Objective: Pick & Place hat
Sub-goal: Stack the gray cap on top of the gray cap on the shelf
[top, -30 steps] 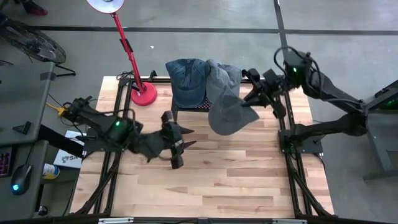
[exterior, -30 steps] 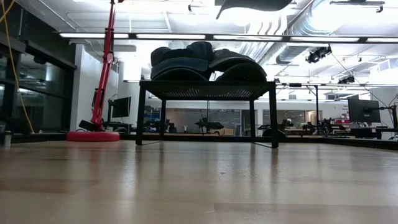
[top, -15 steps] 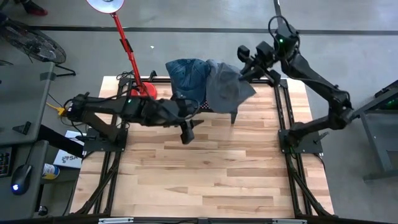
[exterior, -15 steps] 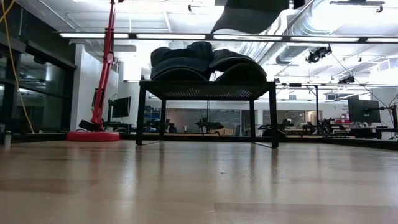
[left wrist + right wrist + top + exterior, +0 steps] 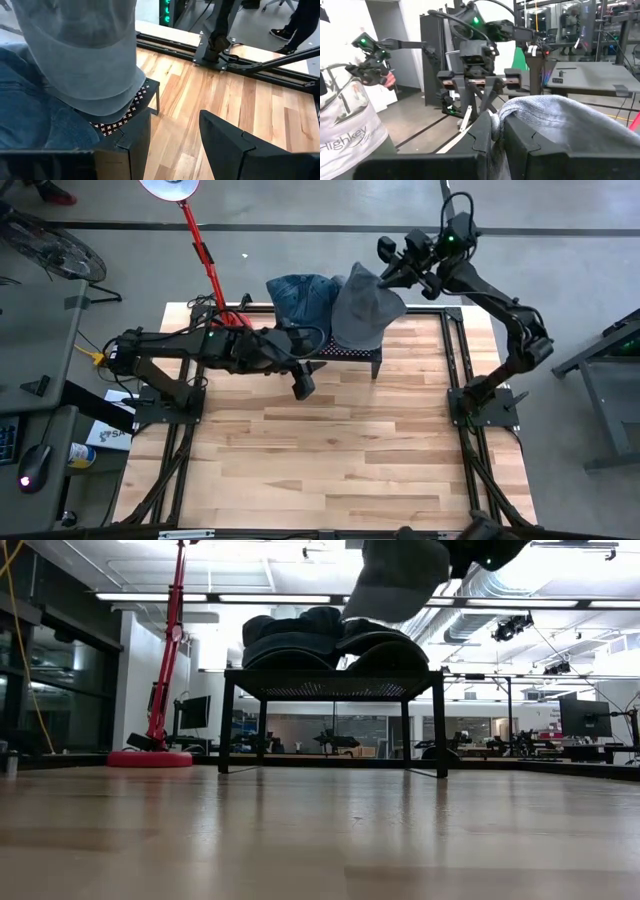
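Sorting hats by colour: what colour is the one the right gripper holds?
Grey; the hat shows best in the high view.

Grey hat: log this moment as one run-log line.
right gripper: shut on grey hat, lifted over black stand | left gripper: open, beside stand | denim hat: on stand

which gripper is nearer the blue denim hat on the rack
Left. The left gripper hovers open just in front of the rack, close beside the blue denim hat. The right gripper is farther, up past the rack's other end, shut on the grey hat.
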`<move>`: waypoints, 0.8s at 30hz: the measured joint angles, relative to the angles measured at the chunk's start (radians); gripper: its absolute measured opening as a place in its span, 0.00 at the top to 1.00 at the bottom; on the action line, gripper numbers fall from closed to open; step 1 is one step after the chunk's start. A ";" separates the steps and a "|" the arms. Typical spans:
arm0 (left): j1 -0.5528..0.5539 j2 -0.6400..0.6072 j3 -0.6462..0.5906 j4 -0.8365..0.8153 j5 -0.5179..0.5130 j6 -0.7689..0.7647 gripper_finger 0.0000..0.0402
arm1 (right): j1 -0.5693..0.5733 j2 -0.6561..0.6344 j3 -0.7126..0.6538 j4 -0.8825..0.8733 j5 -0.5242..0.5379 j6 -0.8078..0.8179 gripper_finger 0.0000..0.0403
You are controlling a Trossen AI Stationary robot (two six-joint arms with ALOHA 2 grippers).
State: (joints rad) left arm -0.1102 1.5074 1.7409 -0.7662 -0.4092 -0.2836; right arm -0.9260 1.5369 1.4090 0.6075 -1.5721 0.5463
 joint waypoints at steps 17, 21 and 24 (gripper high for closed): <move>0.030 0.000 -0.001 0.021 -0.035 0.038 0.59 | 0.036 0.016 0.122 0.020 0.002 0.131 0.94; 0.061 0.000 -0.001 0.077 -0.033 0.140 0.59 | 0.111 -0.009 0.190 -0.067 0.001 0.131 0.94; 0.078 0.001 0.044 0.073 -0.026 0.260 0.59 | 0.184 -0.030 0.222 -0.109 0.001 0.142 0.94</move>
State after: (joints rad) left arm -0.0320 1.5082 1.7851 -0.6932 -0.4350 -0.0240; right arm -0.7421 1.5065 1.6311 0.4981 -1.5715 0.6882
